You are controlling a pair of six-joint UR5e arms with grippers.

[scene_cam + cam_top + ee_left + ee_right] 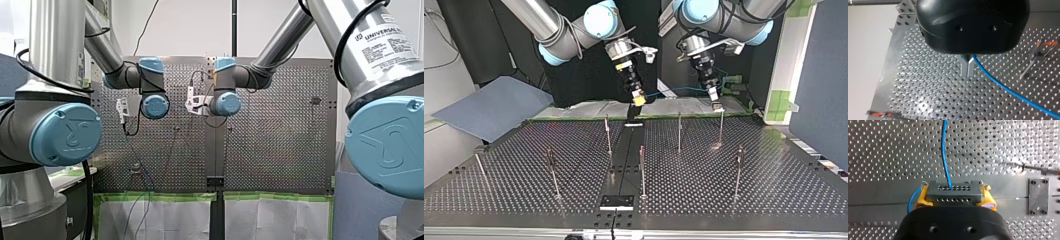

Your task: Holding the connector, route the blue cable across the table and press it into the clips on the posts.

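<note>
The perforated tabletop (774, 190) spreads out below my 2 arms, which both reach in over its far edge in the top view. My right arm (569, 35) is at that view's left and my left arm (744, 20) at its right.

On the tabletop I count 7 thin posts (642, 172): 6 upright in 2 rows of 3, and 1 leaning at the top view's left edge. Their clips are too small to make out.

My right hand (639, 100) has its yellow pads clamped on the 1 grey connector (953, 192), 1 pad on each side. It is held above the dark strip down the middle of the tabletop.

The metal fingers of my left hand (967, 71) are pressed together. The 1 blue cable (1003, 86) comes out right at their base, so I judge it is pinched there, though the contact itself is hidden.

The cable leaves the connector's face and runs sideways in the air along the far edge to my left hand. It sits in no clip. That sideways span is its long axis.

The nearest post (721, 127) stands just in front of and below my left hand, so my left hand is the nearer one to lower the cable into a clip there.
</note>
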